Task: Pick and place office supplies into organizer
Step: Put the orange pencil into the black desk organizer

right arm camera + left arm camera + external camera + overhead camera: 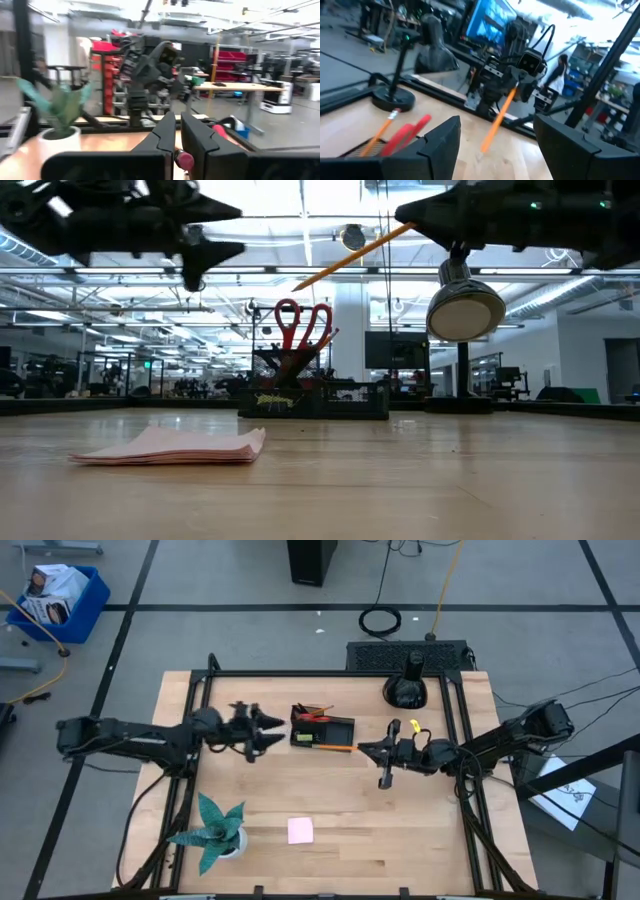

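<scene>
The black organizer (322, 730) stands at mid-table with red-handled scissors (300, 325) and a pencil (382, 131) upright in it. My right gripper (368, 749) hovers right of it, shut on an orange pencil (335, 747) whose tip reaches toward the organizer's near edge. My left gripper (497, 150) hangs open just left of the organizer, holding nothing. A pink sticky-note pad (300, 830) lies flat near the front edge. A small yellow piece (413, 726) is fixed on the right gripper's wrist. My right gripper pinches the orange pencil between its two fingers at the eraser end (184, 160). The fingers come about level from the table's right. The pencil (355, 255) sticks out ahead of them, slanting down toward the organizer, lifted clear of the table.
A teal spiky plant in a white pot (215, 830) stands at the front left. A round black domed object (405, 690) sits at the back right. Black frame rails run along the table's edges. Bare wood lies between the pad and the organizer.
</scene>
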Motion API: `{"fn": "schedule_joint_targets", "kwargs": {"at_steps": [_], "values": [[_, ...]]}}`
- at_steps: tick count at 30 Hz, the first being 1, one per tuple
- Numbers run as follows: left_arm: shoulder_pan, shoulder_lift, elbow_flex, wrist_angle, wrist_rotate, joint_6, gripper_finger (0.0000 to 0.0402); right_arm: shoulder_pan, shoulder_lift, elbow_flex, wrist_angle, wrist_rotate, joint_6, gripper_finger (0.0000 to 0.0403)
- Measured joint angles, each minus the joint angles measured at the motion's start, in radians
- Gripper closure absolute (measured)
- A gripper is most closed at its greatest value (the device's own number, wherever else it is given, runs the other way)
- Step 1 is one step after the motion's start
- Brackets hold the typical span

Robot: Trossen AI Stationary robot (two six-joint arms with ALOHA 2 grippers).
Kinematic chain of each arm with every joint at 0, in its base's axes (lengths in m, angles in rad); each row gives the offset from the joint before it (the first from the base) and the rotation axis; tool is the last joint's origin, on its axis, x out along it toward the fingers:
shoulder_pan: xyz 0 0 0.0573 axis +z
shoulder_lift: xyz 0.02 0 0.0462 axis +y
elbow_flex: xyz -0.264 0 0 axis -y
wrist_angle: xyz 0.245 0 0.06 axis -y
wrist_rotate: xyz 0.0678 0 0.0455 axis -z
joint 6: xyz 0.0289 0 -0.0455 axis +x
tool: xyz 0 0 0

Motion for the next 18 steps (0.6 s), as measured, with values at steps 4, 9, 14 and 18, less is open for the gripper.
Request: {"fn": "schedule_joint_targets", "kwargs": {"at_steps": [4, 9, 14, 18], "values": [[0.023, -0.134, -0.087, 0.002, -0.013, 0.004, 0.0147, -0.048, -0.044, 0.090, -0.197, 0.020, -0.029, 0.0392], [0.036, -0.240, -0.153, 0.005, -0.023, 0.010, 0.0147, -0.117, -0.077, 0.248, -0.480, 0.017, -0.088, 0.0391], [0.035, -0.270, -0.186, 0.001, -0.025, 0.017, 0.0146, -0.156, -0.103, 0.374, -0.627, 0.011, -0.170, 0.0391], [0.035, -0.267, -0.194, -0.010, -0.025, 0.018, 0.0146, -0.216, -0.111, 0.486, -0.841, 0.011, -0.149, 0.0391]]}}
